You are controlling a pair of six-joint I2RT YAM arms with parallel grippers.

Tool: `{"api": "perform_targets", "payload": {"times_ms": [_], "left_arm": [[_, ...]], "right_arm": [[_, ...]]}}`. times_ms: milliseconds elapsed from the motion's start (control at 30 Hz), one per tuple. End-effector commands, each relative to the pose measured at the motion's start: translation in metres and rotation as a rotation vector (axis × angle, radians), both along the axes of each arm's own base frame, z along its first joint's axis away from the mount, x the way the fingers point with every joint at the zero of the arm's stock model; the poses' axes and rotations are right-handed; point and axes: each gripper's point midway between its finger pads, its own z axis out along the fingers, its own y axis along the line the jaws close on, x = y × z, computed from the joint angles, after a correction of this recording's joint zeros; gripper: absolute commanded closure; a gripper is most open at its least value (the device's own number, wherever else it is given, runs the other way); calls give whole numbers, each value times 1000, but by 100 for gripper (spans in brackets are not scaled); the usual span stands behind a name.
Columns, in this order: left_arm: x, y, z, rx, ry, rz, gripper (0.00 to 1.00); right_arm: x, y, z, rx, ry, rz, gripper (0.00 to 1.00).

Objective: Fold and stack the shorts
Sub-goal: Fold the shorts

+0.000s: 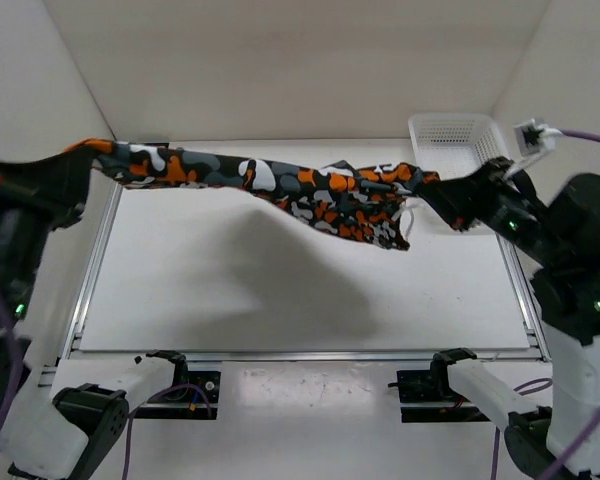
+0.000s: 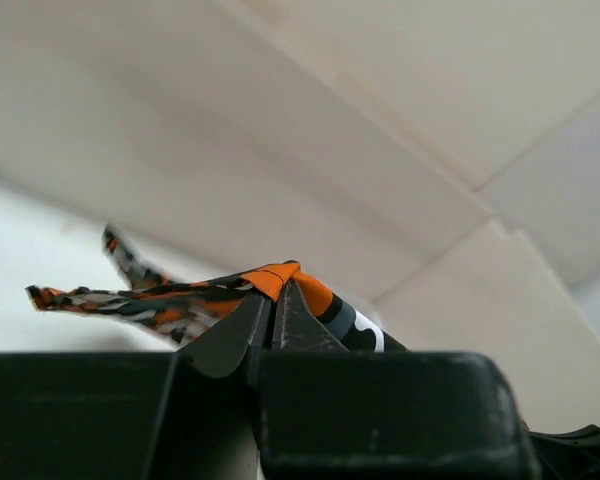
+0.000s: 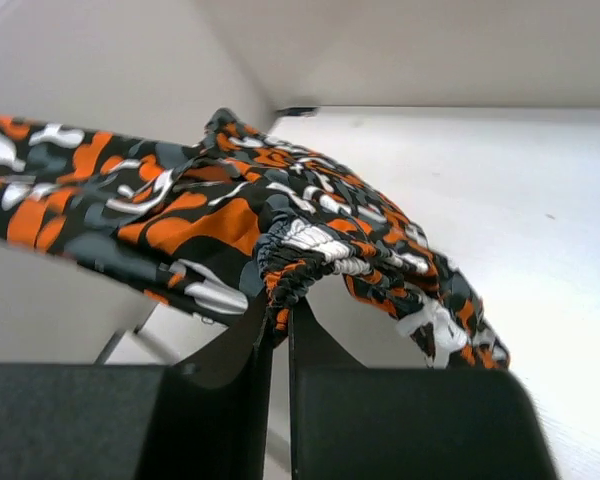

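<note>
**Tool state.** The left gripper (image 2: 275,300) has its jaws closed to a thin pinch on an orange-edged corner of the shorts (image 1: 280,185). The cloth is folded over the fingertips and trails away to one side. The right gripper (image 3: 280,308) is likewise closed, with the gathered elastic waistband nipped between its fingertips and the rest of the garment bunched above and beyond them. Both holds look narrow, at the fabric's edge and not deep in the jaws.

**Location of garment.** The shorts hang wholly in the air, strung as a twisted band from one gripper across to the other. They sag below the line of the grips, most heavily close to the right gripper, where a white cord (image 1: 408,222) dangles. The table (image 1: 280,310) lies beneath both tools, and no cloth appears to touch it. The white mesh basket (image 1: 455,135) sits just behind the right gripper.

**Step in hand.** In my judgement this is the spread-out stage, with the garment lifted and stretched before any fold is made. No fold is yet evident.

**Next move requires.** Both grippers should stay high with tension held between them, so that the band untwists and hangs spread in the air. The bunched part near the right gripper will need shaking out or dragging. The shallow pinches may slip if pulled apart too hard.
</note>
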Motion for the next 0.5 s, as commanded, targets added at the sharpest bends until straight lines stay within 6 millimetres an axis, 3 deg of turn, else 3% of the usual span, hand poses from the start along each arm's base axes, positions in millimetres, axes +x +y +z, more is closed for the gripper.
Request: {"api": "perform_targets", "payload": {"times_ms": [0,33,100,233,300,367,467], "left_arm": [[-44,16,22,44,-96,41,90],[-51,19,28,46,-121,53,90],[-73,25,43,27,-191,56,90],[-80,26,52,8,-233,39,90],[-81,24,56,1,-247,18,90],[-57,18,51,22,-205,19,90],[-14,10,40,72,-139,34,90]], "right_arm": [[-55,6,15,-45,-94,152,100],[-68,3,22,-41,-121,151,100],[-81,1,19,-43,-106,162,100],[-97,-5,17,-45,-107,141,100],[-95,-4,14,-28,-78,140,100],[-95,-4,14,-14,-92,139,100],[-65,-5,-10,-37,-11,73,100]]}}
